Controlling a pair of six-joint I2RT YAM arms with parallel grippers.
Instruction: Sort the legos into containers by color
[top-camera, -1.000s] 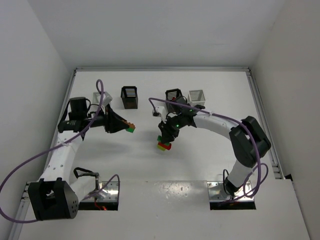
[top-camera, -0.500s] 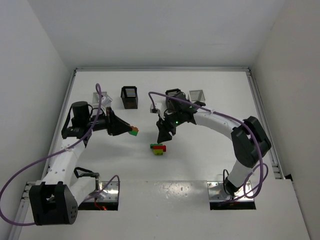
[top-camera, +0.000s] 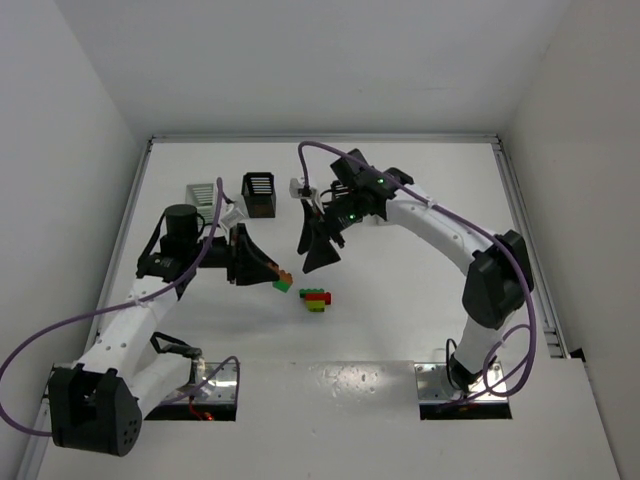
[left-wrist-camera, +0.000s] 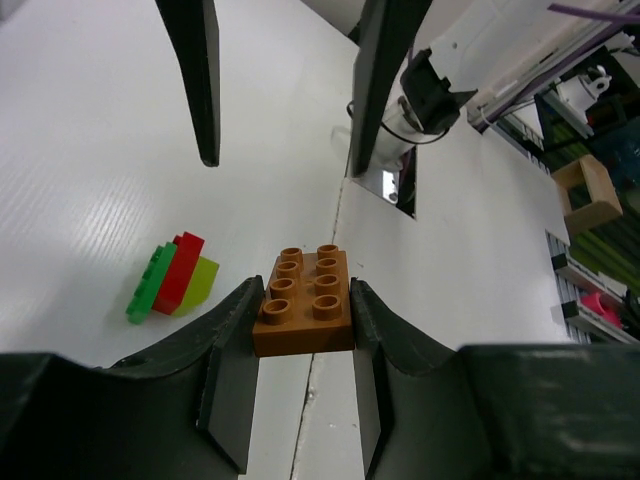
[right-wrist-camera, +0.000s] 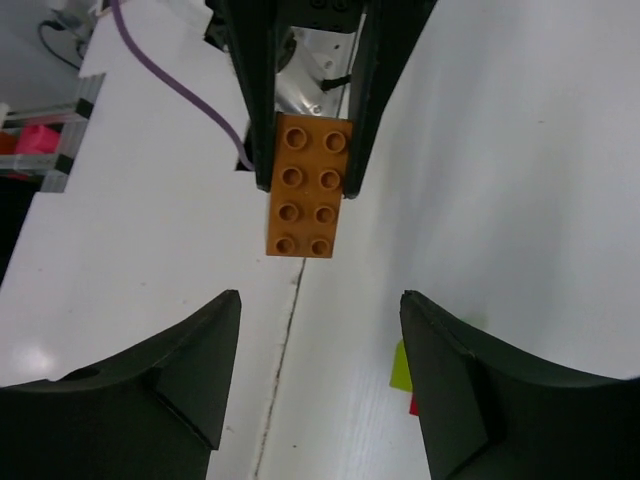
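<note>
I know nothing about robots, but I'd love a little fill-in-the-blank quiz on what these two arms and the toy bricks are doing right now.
The jaws of the left arm are shut on an ____ brick.
The jaws of the right arm are ____ and hold nothing.
The small stack lying on the table has green, ____ and yellow-green bricks.
Next to the white bin stands a ____ bin.
Missing words: orange-brown; open; red; black.
</note>
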